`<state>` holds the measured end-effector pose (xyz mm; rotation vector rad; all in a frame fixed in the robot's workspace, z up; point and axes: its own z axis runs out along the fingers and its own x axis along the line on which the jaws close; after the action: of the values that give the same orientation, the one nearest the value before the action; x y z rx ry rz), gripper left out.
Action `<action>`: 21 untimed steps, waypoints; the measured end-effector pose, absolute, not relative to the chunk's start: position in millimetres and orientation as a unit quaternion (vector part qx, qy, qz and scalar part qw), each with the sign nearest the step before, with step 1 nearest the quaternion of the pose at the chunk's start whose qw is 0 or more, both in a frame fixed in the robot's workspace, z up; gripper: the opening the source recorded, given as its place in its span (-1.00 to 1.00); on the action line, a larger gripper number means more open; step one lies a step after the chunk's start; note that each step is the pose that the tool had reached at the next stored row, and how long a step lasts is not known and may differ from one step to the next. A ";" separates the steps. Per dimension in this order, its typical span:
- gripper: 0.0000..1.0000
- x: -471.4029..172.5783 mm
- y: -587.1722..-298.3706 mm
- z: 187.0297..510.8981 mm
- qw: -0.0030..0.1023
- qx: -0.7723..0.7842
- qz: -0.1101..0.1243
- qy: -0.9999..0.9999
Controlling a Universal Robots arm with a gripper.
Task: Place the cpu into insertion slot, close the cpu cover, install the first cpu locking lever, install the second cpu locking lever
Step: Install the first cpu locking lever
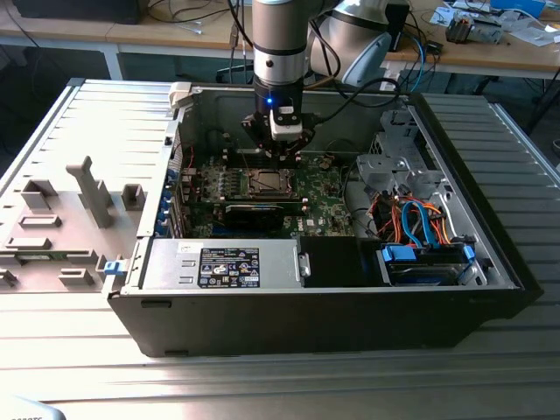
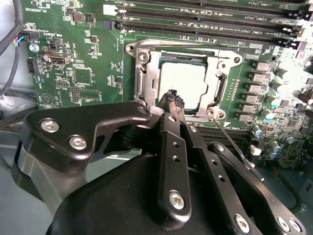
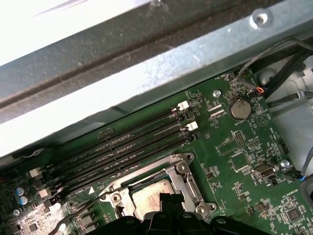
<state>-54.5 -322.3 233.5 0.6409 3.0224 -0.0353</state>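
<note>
A: Where is the cpu (image 2: 182, 87)?
B: Seated in the insertion slot (image 2: 146, 90), with the cpu cover (image 2: 221, 63) lying flat around it.
A: And the gripper (image 2: 172, 98)?
B: Just above the cover's edge, its fingertips pinched together, holding nothing.
A: The 2 levers?
B: 1 thin lever (image 2: 234, 144) sticks out beside the socket.

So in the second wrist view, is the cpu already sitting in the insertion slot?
Yes: the cpu lies flat inside the insertion slot, its silver top showing through the window of the cpu cover framing it.
</note>
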 end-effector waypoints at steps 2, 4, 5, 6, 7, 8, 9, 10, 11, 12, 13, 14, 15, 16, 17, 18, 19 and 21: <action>-0.79 -54.5 -322.3 233.4 0.026 0.206 -0.011 0.978; -0.79 -54.5 -322.3 233.5 0.026 0.204 -0.011 0.978; -0.79 -54.5 -322.3 233.5 0.026 0.204 -0.011 0.979; -0.79 -54.5 -322.3 233.4 0.026 0.203 -0.011 0.979; -0.79 -54.5 -322.3 233.4 0.026 0.203 -0.011 0.979; -0.79 -54.5 -322.3 233.5 0.026 0.202 -0.011 0.979; -0.79 -54.5 -322.3 233.5 0.026 0.201 -0.011 0.979; -0.79 -54.5 -322.3 233.5 0.026 0.200 -0.011 0.979; -0.79 -54.5 -322.3 233.4 0.026 0.200 -0.011 0.979; -0.79 -54.5 -322.3 233.4 0.026 0.199 -0.011 0.980; -0.79 -54.5 -322.3 233.4 0.026 0.198 -0.011 0.980; -0.79 -54.5 -322.3 233.5 0.026 0.197 -0.011 0.980; -0.79 -54.5 -322.3 233.4 0.026 0.197 -0.011 0.980; -0.79 -54.5 -322.3 233.5 0.026 0.195 -0.011 0.980; -0.79 -54.5 -322.3 233.5 0.026 0.194 -0.011 0.981; -0.79 -54.5 -322.3 233.4 0.026 0.194 -0.011 0.981; -0.79 -54.5 -322.3 233.4 0.026 0.193 -0.011 0.981; -0.79 -54.5 -322.3 233.5 0.026 0.192 -0.011 0.981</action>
<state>-54.5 -322.3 233.5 0.5925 3.0319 -0.0340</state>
